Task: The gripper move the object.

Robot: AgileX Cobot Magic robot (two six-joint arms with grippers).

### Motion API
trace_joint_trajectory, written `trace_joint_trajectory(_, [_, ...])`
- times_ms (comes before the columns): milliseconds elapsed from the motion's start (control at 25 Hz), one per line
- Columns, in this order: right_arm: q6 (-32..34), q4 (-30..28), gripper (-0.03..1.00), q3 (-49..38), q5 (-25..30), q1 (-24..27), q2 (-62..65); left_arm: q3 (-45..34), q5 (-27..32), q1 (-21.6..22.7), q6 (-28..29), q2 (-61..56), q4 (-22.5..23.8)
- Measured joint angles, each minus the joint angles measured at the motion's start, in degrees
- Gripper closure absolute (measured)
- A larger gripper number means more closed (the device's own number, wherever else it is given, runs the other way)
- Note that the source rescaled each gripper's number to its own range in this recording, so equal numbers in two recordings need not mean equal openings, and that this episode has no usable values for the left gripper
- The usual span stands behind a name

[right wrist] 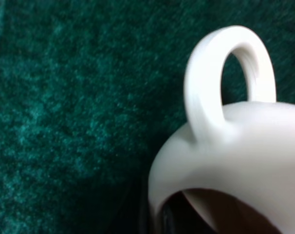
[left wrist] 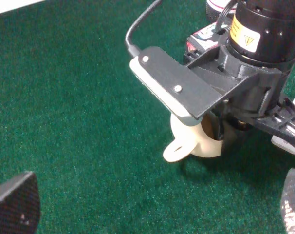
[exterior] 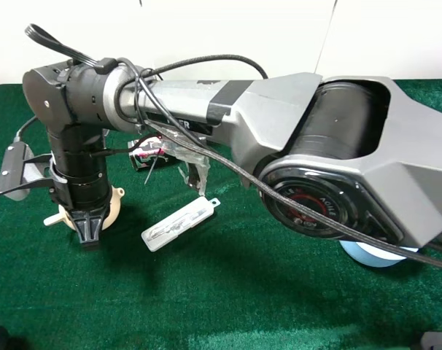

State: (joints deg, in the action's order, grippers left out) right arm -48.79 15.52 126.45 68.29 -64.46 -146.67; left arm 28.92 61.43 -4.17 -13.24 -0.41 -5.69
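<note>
Where the teapot sits: teapot [exterior: 113,205] [left wrist: 196,144] [right wrist: 245,146] is upright on the green cloth [exterior: 228,292], far left in the high view, mostly hidden under the wrist of the right arm [exterior: 206,102].
Right arm: reaches in from the right, across the middle, with its wrist turned straight down over the pot.
Right gripper: right gripper [exterior: 90,227] [left wrist: 218,130] is down at the pot's rim. One dark finger shows in front of the pot in the high view; the left wrist view shows a dark part going into the brown opening.
Grip: cannot tell whether the jaws pinch the wall or only straddle it.
Loop handle: loop handle [left wrist: 175,152] [right wrist: 201,97] is free and untouched, sticking out from the pot's side.
Camera mount: flat black-and-grey plate [exterior: 12,171] [left wrist: 176,80] juts from the right wrist, above the pot.
Left gripper: left gripper [left wrist: 152,204] is spread wide, holding nothing, with cloth between its tips and the pot ahead of it.
Clear packet: clear packet [exterior: 180,223] lies flat near the pot, on its right, apart from it.
Light-blue bowl: light-blue bowl [exterior: 374,255] is far right, half under the arm, well apart from the pot.
</note>
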Motion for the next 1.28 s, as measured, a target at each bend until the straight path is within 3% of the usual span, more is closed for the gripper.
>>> trace_joint_trajectory(280, [0.0, 0.0, 0.95, 0.0, 0.1, 0.0, 0.0, 0.0, 0.0, 0.0, 0.0, 0.0, 0.0])
trace_joint_trajectory(720, [-0.1, 0.2, 0.56, 0.0, 0.1, 0.0, 0.0, 0.0, 0.0, 0.0, 0.0, 0.0, 0.0])
trace_joint_trajectory(920, [-0.2, 0.2, 0.31, 1.1, 0.2, 0.0, 0.0, 0.0, 0.0, 0.0, 0.0, 0.0, 0.0])
trace_joint_trajectory(1120, [0.0, -1.1, 0.26, 6.0, 1.0, 0.0, 0.0, 0.0, 0.0, 0.0, 0.0, 0.0, 0.0])
trace_joint_trajectory(1280, [3.3, -4.8, 0.10, 8.3, 1.1, 0.0, 1.3, 0.0, 0.0, 0.0, 0.0, 0.0, 0.0])
